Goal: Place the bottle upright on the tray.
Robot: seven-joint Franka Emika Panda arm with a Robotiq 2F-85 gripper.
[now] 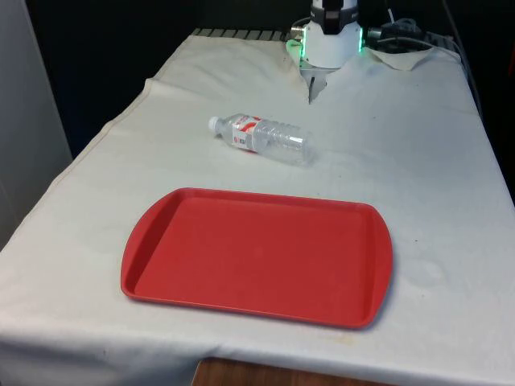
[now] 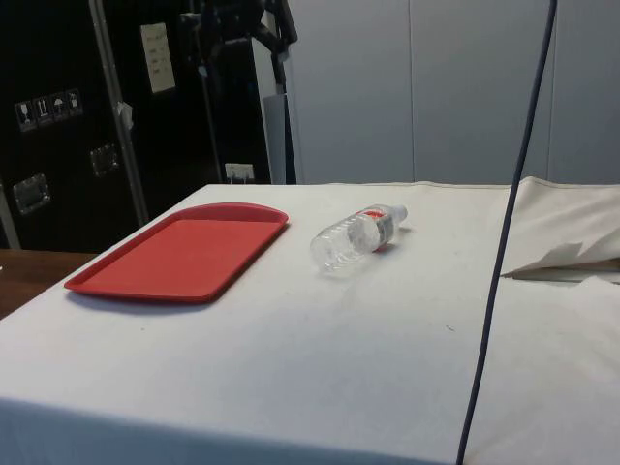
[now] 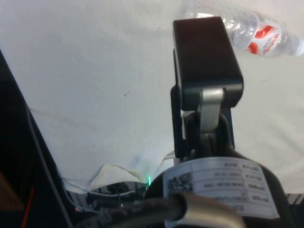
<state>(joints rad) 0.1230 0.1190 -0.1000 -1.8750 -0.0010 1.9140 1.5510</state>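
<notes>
While the tray (image 1: 161, 233) sits bare, the bottle (image 1: 261, 137) lies beside it.

bottle (image 1: 262, 138) on its side on cloth (image 1: 418, 145), behind tray (image 1: 257, 256), apart.

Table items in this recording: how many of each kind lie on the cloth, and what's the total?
Bottles: 1, a clear plastic bottle with a red-and-white label, lying on its side beyond the tray.
Trays: 1, a red tray with nothing on it.
Total: 2
</notes>
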